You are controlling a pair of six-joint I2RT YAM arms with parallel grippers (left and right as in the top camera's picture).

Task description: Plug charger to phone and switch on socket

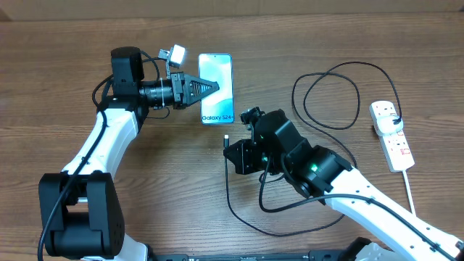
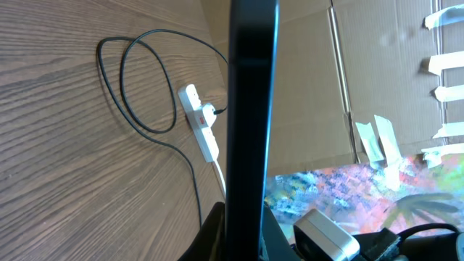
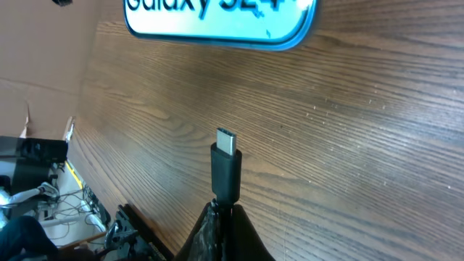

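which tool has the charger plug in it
The right tool, shut on the charger just behind its connector tip, which points at the phone. The left tool clamps the phone's edge instead.

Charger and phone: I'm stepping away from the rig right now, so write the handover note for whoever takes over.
Left claw: shut on the phone, gripping its side edge.
Right claw: shut on the charger. The tip is bare and aimed at the phone's Galaxy end, with a gap between them.
Socket: lies on the right arm's side with no claw near it. The black cable runs to it, and its switch state is unreadable.
Done: both grasps.
Left: insert the tip, then switch on the socket.
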